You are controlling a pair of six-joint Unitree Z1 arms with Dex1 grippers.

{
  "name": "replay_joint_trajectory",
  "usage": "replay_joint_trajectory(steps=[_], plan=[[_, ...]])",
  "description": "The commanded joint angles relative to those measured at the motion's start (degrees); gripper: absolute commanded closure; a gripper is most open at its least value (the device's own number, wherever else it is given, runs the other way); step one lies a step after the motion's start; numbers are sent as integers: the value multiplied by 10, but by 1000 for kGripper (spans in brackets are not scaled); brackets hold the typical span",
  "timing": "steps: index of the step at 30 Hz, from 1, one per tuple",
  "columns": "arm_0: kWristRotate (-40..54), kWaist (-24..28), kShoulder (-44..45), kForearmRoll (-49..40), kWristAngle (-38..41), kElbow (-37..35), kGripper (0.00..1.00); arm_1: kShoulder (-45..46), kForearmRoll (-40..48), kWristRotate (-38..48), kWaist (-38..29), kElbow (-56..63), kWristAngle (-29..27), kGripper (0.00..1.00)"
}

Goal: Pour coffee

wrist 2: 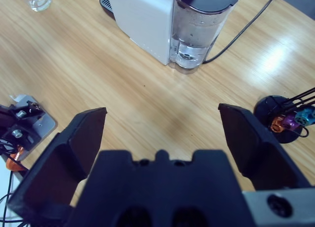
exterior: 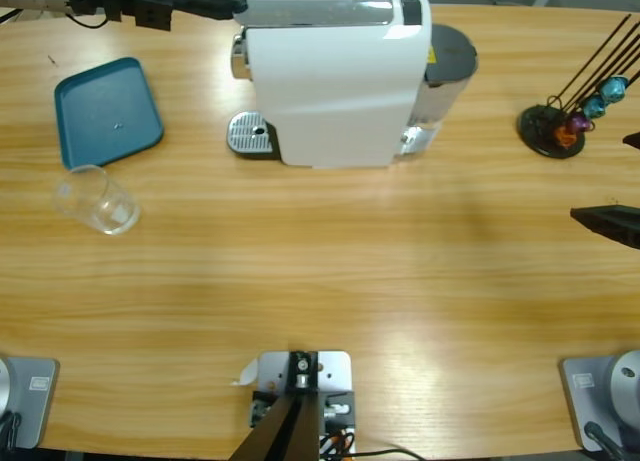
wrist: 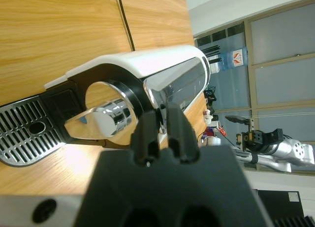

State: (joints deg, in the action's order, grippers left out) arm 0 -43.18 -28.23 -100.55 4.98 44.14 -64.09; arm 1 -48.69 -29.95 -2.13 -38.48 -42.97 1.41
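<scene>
Glass (exterior: 97, 200) sits empty on the worktop (exterior: 320, 281); light, slippery, breakable, so grab mid-wall; left hand (wrist: 158, 138) closed on nothing, right hand (wrist 2: 162, 133) wide open, empty.

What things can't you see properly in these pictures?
- Glass: cut by the edge in the right wrist view.
- Coffee machine: its spout is hidden under its own top in the high view.
- Capsule rack: cut by the edge in the high view.
- Right gripper: mostly cut off in the high view.
</scene>
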Motion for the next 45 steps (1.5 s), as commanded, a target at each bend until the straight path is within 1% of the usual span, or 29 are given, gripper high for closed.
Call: replay_joint_trajectory(steps=[1, 4, 6, 7, 9, 10, 11, 12, 13, 15, 16, 17, 18, 20, 21, 23, 24, 25, 28, 29, 31, 32, 34, 37, 40, 42, 43, 44, 45], plan=[[-47, -48, 28, 20, -23, -97, 1000, -79, -14, 18, 4, -5, -49, 0], [-62, -64, 28, 14, -39, -117, 1000, -107, -33, 48, 4, -16, -133, 0], [-48, -77, 24, 20, -47, -121, 1000, -107, -39, 60, 4, -18, -180, 0], [-22, -88, 23, 22, -66, -122, 1000, -106, -45, 63, 4, -20, -187, 0], [42, -110, 24, 21, -108, -123, 984, -106, -46, 65, 5, -19, -180, 0], [69, -117, 25, 20, -122, -124, 674, -104, -42, 67, 5, -18, -168, 0], [118, -125, 25, 18, -133, -124, 295, -102, -33, 67, 7, -15, -159, 0], [169, -133, 26, 14, -149, -121, 82, -104, -29, 67, 8, -14, -152, 0], [218, -140, 28, 7, -166, -118, 35, -108, -30, 67, 9, -16, -148, 0], [334, -155, 40, -22, -202, -114, 32, -98, -34, 70, 10, -19, -152, 0], [410, -170, 51, -54, -244, -115, 32, -90, -34, 75, 11, -18, -155, 0], [465, -183, 59, -79, -281, -114, 32, -88, -33, 85, 18, -16, -154, 0], [515, -196, 65, -103, -325, -112, 32, -94, -33, 93, 30, -17, -145, 0], [585, -216, 78, -114, -412, -89, 32, -119, -34, 94, 53, -24, -118, 0], [588, -219, 88, -114, -441, -75, 32, -129, -35, 95, 58, -26, -116, 0], [590, -220, 131, -114, -446, -33, 32, -126, -24, 96, 58, -18, -155, 0], [597, -219, 160, -114, -436, -4, 32, -119, -19, 101, 58, -12, -176, 0], [603, -218, 188, -117, -424, 22, 32, -110, -15, 105, 60, -10, -181, 0], [604, -184, 264, -186, -350, 79, 32, -111, 0, 102, 88, -3, -153, 0], [604, -174, 283, -204, -337, 98, 32, -113, 3, 104, 95, 1, -156, 0], [603, -167, 322, -210, -334, 145, 32, -103, 19, 120, 111, 18, -188, 21], [603, -166, 337, -210, -335, 165, 32, -95, 36, 123, 121, 31, -194, 69], [599, -166, 367, -210, -335, 193, 32, -87, 70, 123, 148, 53, -197, 83], [591, -166, 394, -210, -342, 210, 32, -104, 112, 123, 205, 70, -195, 115], [581, -166, 395, -210, -342, 216, 32, -164, 154, 124, 228, 78, -193, 153], [579, -166, 394, -210, -343, 215, 32, -206, 201, 127, 247, 93, -174, 163], [579, -166, 394, -209, -345, 213, 32, -220, 230, 128, 253, 107, -161, 205], [579, -166, 393, -209, -348, 211, 32, -227, 266, 130, 256, 126, -153, 276], [579, -166, 393, -209, -350, 210, 32, -228, 306, 133, 259, 148, -146, 291]])
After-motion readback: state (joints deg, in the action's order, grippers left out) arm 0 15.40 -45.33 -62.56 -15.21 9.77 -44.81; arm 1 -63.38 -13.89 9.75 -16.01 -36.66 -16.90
